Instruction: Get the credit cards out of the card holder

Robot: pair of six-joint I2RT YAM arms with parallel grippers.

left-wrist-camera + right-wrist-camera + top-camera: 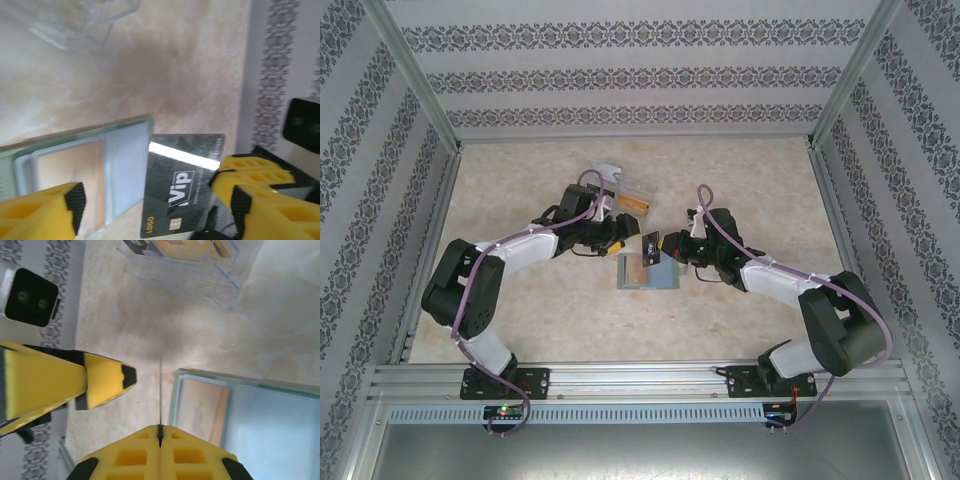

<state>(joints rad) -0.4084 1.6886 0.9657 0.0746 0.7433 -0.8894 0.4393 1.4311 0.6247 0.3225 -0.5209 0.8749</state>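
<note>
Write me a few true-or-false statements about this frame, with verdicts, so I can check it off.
1. The right pincer is shut on the dark card. True.
2. The left pincer is shut too. False: its fingers stand wide apart.
3. The card holder lies open on the table. True.
4. The dark card lies flat in the holder. False: it is held up off the table.
5. A gold-orange card sits in the clear box. True.
</note>
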